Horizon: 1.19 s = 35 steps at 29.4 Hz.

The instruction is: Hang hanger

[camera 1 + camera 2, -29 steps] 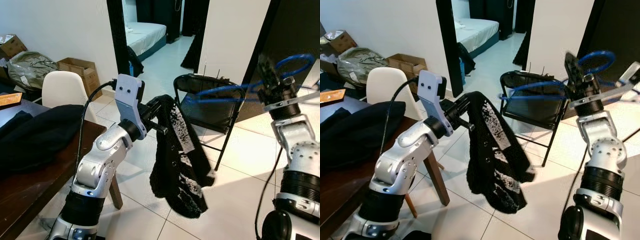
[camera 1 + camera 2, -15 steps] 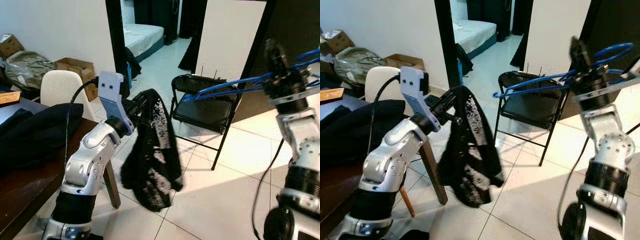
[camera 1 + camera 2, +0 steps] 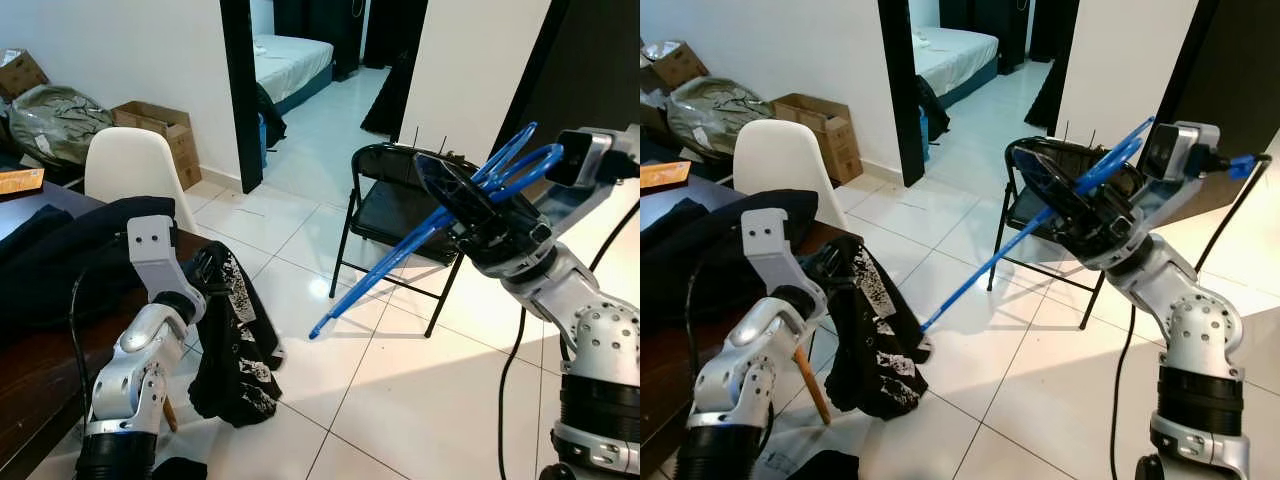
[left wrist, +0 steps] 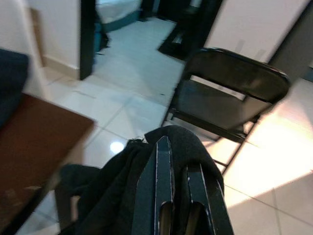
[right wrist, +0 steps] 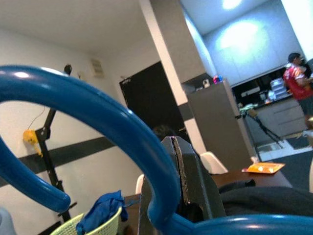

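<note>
In mid-air over the tiled floor (image 3: 400, 400), in front of the folding chair (image 3: 395, 215), the right gripper (image 3: 470, 215) is clamped on the hook end of the blue hanger (image 3: 400, 265), whose long arm slants down and toward the robot's left, its tip free and well apart from everything. Low at the left, just beside the corner of the brown table (image 3: 40, 380), the left gripper (image 4: 178, 196) has its fingers pressed together on a fold of the black garment (image 3: 235, 345), which droops in a bunch from them toward the floor. Hanger and garment are apart, so the step in hand looks to be bringing the two together. To do it well, the left arm should lift the cloth clear of the table edge and let it hang open, so that a neck or shoulder opening can be found. The right arm should steady the hanger and steer its free tip into that opening rather than into the bunched folds. The grip near the hook gives little leverage, so slow moves will keep the long arm from swinging or catching the chair.
</note>
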Motion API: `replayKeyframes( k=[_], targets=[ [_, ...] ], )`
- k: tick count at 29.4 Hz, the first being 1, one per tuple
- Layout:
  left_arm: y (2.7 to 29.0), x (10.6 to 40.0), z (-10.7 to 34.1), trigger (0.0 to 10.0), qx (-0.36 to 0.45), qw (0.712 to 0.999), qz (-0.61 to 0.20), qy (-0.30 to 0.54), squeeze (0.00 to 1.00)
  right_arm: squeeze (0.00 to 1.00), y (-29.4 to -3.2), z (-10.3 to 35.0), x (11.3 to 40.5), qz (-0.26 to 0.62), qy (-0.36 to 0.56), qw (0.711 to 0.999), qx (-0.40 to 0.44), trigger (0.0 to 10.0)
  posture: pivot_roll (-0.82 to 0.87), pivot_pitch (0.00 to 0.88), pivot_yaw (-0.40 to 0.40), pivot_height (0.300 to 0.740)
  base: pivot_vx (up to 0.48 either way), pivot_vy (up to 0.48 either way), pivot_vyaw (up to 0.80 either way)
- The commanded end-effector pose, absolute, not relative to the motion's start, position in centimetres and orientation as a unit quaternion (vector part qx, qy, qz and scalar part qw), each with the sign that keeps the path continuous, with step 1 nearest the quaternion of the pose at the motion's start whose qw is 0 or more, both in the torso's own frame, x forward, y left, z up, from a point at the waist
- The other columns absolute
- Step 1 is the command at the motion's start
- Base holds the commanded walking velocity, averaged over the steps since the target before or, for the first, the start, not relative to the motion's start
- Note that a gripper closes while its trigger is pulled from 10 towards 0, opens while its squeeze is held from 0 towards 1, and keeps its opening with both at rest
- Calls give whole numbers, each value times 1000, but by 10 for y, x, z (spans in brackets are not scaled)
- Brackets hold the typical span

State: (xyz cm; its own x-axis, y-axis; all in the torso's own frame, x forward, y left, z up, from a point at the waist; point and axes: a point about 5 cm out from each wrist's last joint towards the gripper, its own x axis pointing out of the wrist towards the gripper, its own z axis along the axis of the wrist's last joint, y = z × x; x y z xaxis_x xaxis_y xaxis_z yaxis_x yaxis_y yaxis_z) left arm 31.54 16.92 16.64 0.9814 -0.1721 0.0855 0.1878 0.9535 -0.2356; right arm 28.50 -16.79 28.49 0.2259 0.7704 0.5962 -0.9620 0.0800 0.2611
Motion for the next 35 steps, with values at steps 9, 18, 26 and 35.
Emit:
replayKeyframes(
  k=[9,18,26,35],
  targets=[
    [156,315,173,10000,-114,985,-113,-68,0,0,-157,279,347,373,-147,884,243,10000,54,1,-53,735,0,0,0],
    [156,315,173,10000,-115,984,-117,-70,0,0,-162,288,363,297,-164,893,296,10000,63,6,-49,735,0,0,0],
    [155,315,174,10000,-115,983,-120,-74,0,0,-155,288,366,293,-171,894,293,10000,61,11,-49,735,0,0,0],
    [155,314,174,10000,-113,983,-123,-74,0,0,-138,291,359,358,-179,870,287,10000,69,16,-49,735,0,0,533]
  ],
)
